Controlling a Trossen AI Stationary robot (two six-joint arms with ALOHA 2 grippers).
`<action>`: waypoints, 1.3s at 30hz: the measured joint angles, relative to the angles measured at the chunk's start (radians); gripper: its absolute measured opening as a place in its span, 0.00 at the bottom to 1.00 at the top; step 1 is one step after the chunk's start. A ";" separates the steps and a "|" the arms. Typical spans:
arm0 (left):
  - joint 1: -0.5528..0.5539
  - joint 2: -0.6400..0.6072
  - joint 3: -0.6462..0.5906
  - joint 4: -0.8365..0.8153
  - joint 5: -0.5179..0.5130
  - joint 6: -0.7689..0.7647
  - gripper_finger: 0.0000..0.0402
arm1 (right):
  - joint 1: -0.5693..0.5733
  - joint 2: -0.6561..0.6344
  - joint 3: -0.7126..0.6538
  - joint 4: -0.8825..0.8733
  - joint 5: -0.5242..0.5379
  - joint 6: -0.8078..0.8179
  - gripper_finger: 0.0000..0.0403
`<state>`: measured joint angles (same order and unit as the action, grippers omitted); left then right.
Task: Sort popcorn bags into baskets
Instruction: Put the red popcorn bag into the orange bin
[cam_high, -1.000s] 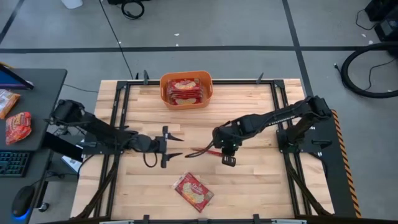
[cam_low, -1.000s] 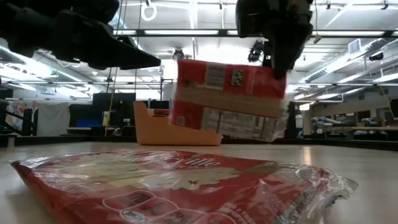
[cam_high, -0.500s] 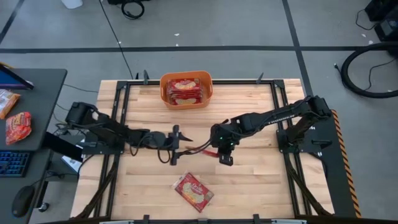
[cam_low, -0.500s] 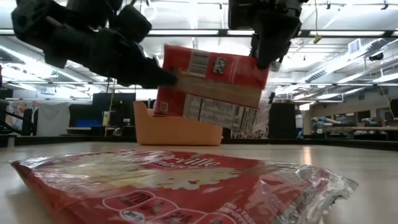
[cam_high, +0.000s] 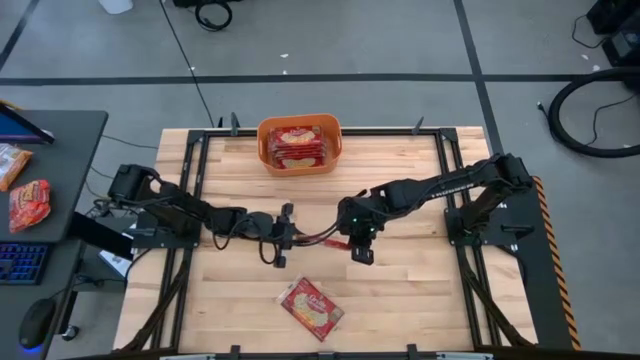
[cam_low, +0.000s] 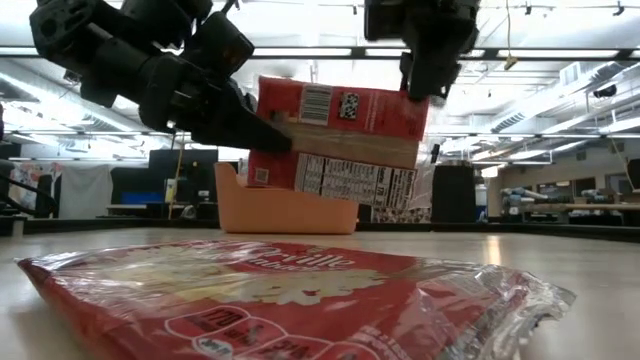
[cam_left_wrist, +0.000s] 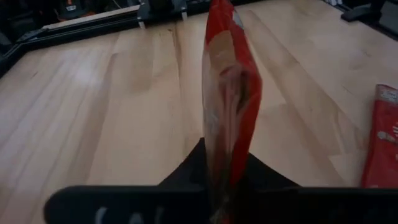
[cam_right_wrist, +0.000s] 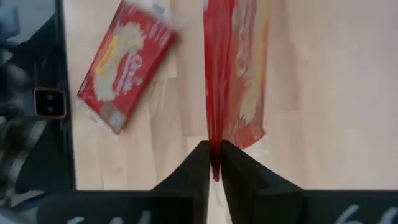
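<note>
A red popcorn bag (cam_low: 340, 140) hangs on edge in mid-air over the table's middle, held between both grippers. My left gripper (cam_high: 293, 236) is shut on its left end and my right gripper (cam_high: 343, 238) on its upper right edge. A second popcorn bag (cam_high: 311, 306) lies flat near the table's front edge and fills the foreground of the low view (cam_low: 280, 290). The orange basket (cam_high: 268, 150) stands at the table's far edge with red bags lying in it. My left gripper pinches the bag's left end (cam_left_wrist: 227, 149) between its two fingers, one on each flat face. The fingers (cam_low: 262, 135) come nearly level from the table's left. The bag stands on edge, clear of the table. My right gripper pinches the thin upper edge of the bag (cam_right_wrist: 214, 146) at its right end, between its two fingers. It comes from above, slanting down (cam_low: 418, 92). The bag hangs below it, clear of the table.
Black metal rails (cam_high: 190, 190) run along the table's left and right sides. A dark side desk at the far left carries more red packets (cam_high: 30, 203). Bare wood lies between the held bag and the basket.
My left gripper has moved toward the table's right edge, up to the hanging bag, and has shut on the bag's left end. The bag has shifted a little toward the left arm and stays clear of the table.
</note>
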<state>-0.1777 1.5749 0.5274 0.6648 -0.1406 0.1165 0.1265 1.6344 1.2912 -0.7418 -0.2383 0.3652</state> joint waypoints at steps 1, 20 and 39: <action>0.004 0.000 0.000 0.000 -0.001 0.000 0.06 | 0.000 0.000 0.030 -0.031 0.031 -0.003 0.13; 0.012 0.000 0.095 -0.144 -0.031 -0.115 0.08 | 0.099 0.045 0.214 -0.029 0.407 -0.128 0.41; 0.010 0.000 0.130 -0.223 -0.077 -0.185 0.08 | 0.089 0.150 0.246 -0.070 0.509 -0.217 0.45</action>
<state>-0.1673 1.5745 0.6571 0.4422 -0.2172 -0.0681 0.2151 1.7844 1.5376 -0.8117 0.2702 0.1477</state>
